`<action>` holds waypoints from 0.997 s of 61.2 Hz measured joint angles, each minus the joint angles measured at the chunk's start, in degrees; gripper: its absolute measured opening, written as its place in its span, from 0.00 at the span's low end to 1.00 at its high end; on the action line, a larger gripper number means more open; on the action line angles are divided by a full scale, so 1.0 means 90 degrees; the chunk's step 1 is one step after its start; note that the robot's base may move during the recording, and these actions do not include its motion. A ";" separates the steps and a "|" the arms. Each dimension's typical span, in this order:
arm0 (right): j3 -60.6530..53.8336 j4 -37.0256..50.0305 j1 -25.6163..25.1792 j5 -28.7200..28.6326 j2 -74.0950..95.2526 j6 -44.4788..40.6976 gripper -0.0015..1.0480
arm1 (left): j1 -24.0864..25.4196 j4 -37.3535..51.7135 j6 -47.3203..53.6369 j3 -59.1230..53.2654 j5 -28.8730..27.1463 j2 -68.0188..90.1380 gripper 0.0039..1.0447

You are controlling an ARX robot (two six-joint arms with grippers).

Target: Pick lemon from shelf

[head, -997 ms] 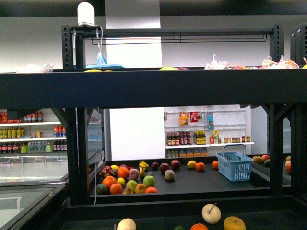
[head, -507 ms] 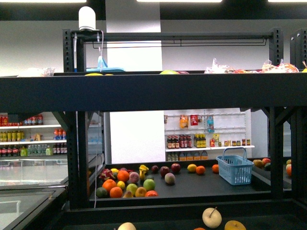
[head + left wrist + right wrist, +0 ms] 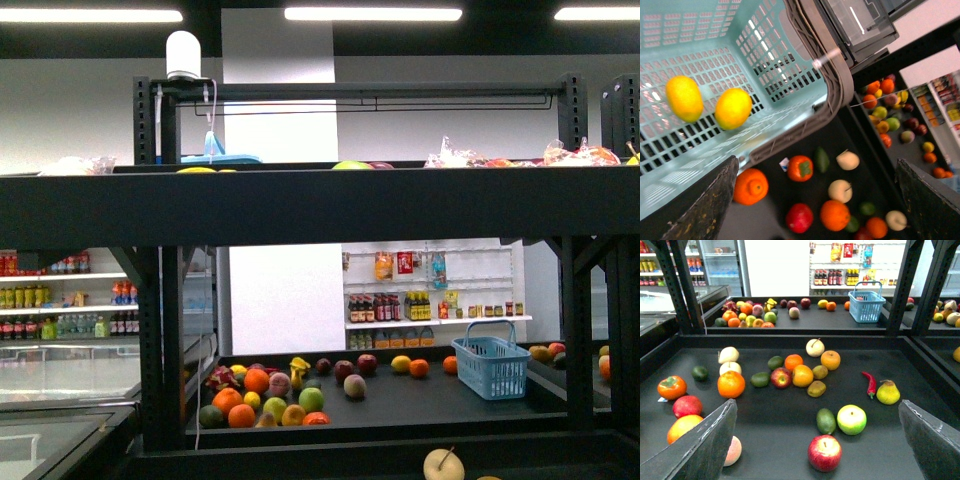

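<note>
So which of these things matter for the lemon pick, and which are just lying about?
Job: lemon, second lemon, both in the teal basket; black shelf.
Lying about: red chilli, pear, green apple, blue basket.

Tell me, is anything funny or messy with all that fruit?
Nothing looks spilled or broken. One oddity: a red chili pepper lies among the fruit on the shelf, beside a yellow pear. Two lemons already sit in the pale green basket.

A blue basket [image 3: 491,366] stands beside scattered fruit; a red chili [image 3: 870,384] lies beside a pear [image 3: 888,392].
</note>
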 joint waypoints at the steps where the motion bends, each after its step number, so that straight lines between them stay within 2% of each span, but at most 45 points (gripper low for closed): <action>1: 0.0000 0.0000 0.0000 0.0000 0.0000 0.0000 0.93 | -0.0107 -0.0107 0.0117 -0.0068 -0.0092 -0.0172 0.93; 9: 0.0000 0.0000 0.0000 0.0000 0.0000 0.0000 0.93 | -0.1025 -0.0374 0.0996 -0.0597 -0.1020 -0.1338 0.93; 10: 0.0000 0.0000 0.0000 0.0000 0.0000 0.0000 0.93 | -0.1144 -0.0330 0.1151 -0.0687 -0.1047 -0.1481 0.92; 12: 0.0000 0.0000 0.0000 0.0000 0.0000 0.0000 0.93 | -0.1239 0.0172 0.1566 -0.0993 -0.0617 -0.1756 0.88; 15: 0.0000 0.0000 0.0000 0.0000 0.0000 0.0000 0.93 | -0.1554 0.1445 0.2475 -0.1780 0.0068 -0.2356 0.78; 19: 0.0000 0.0000 0.0000 -0.0002 0.0000 0.0000 0.93 | -0.2181 0.2263 0.3565 -0.2635 -0.0160 -0.3116 0.66; 24: 0.0000 0.0000 0.0000 0.0000 0.0000 0.0000 0.93 | -0.2533 0.2341 0.4209 -0.3519 -0.0180 -0.3976 0.51; 31: 0.0000 0.0000 0.0000 0.0007 0.0000 0.0000 0.93 | -0.2550 0.2370 0.4546 -0.4478 -0.0313 -0.4799 0.28; 40: 0.0000 0.0000 0.0000 0.0000 -0.0002 0.0000 0.93 | -0.2555 0.2528 0.4639 -0.5076 -0.0313 -0.5248 0.02; 61: 0.0000 0.0000 0.0000 0.0000 -0.0002 0.0000 0.93 | -0.2555 0.2601 0.4690 -0.5931 -0.0311 -0.6062 0.02</action>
